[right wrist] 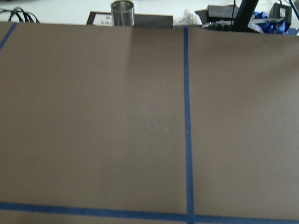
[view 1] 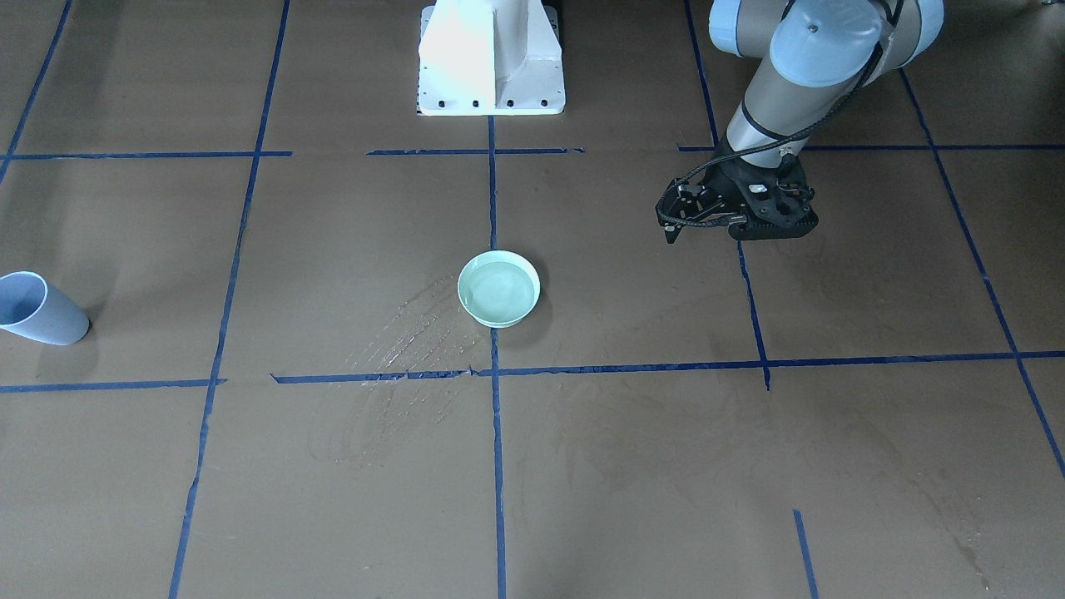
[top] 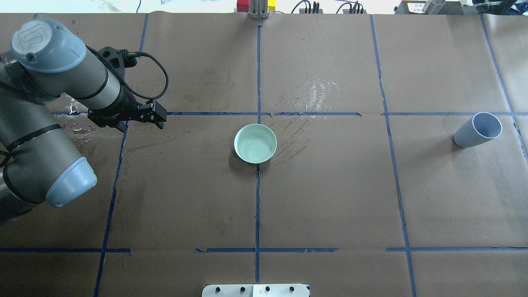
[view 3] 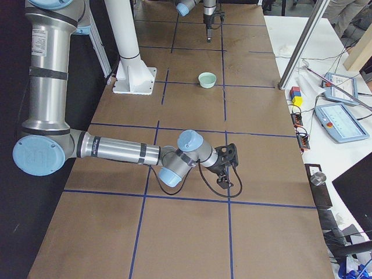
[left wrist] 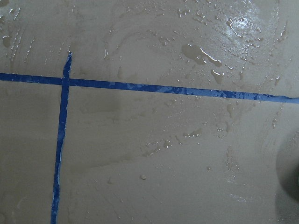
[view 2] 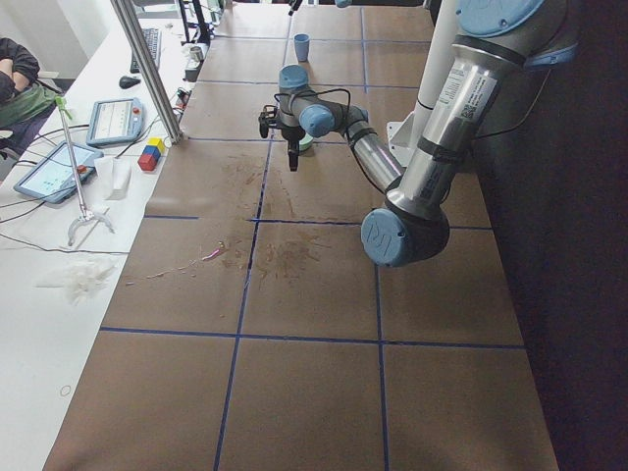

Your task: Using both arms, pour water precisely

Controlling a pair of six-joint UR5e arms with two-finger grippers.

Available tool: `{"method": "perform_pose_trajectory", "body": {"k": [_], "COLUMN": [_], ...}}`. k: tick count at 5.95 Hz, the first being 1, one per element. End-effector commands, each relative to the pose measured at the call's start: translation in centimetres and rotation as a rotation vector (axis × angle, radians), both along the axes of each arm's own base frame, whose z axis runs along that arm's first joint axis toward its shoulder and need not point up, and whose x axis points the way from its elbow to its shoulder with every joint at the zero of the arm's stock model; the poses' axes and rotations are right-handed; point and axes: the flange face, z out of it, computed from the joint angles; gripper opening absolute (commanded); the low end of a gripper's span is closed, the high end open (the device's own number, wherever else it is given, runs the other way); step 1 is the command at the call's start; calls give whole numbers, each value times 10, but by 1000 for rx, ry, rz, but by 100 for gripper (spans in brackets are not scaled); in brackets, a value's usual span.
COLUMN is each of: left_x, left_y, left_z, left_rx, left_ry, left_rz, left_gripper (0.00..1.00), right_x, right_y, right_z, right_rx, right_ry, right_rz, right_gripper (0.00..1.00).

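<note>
We find the left gripper [view 1: 671,230] hovering empty, its jaws wide open, likewise those of the right gripper [view 3: 225,165]; we judge no pour in hand, and the cup [top: 477,130] must next be grasped.

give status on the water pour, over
Left gripper and right gripper empty, both open. Water in green bowl, wet smears beside it. Cup stands unheld. Nothing blocking bowl.

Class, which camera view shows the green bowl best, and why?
The front-facing view: the bowl is close and unblocked, with its wall and the water inside visible. Overhead shows it clearly, but only from above. The right side view shows it small, the left side view barely. The wrist cameras miss it.
</note>
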Motion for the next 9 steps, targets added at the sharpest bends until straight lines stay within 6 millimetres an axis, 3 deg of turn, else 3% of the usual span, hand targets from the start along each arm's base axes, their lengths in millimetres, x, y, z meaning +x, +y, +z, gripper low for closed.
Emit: {"method": "perform_pose_trajectory", "body": {"k": [1, 3, 4, 6, 7, 8, 9], "left_x": [12, 30, 45, 114, 148, 182, 193], "left_y": [7, 11, 12, 24, 24, 11, 7], "left_z": [1, -10, -20, -44, -36, -49, -55], "left_rx": [-11, -19, -18, -3, -26, -35, -60], "left_ry": [-3, 8, 19, 13, 73, 104, 103], "left_rz": [10, 19, 27, -8, -61, -115, -133], "left_gripper": [100, 100, 100, 100, 100, 100, 100], "right_x": [51, 82, 82, 69, 67, 66, 66], "right_y": [12, 5, 3, -8, -9, -8, -8], "right_z": [31, 24, 20, 16, 18, 18, 19], "right_rx": [-65, -302, -337, -335, -338, -337, -338], "right_ry": [72, -166, -163, -110, -87, -86, -87], "right_rz": [-236, -293, -281, -297, -298, -299, -299], "right_gripper": [100, 100, 100, 100, 100, 100, 100]}}
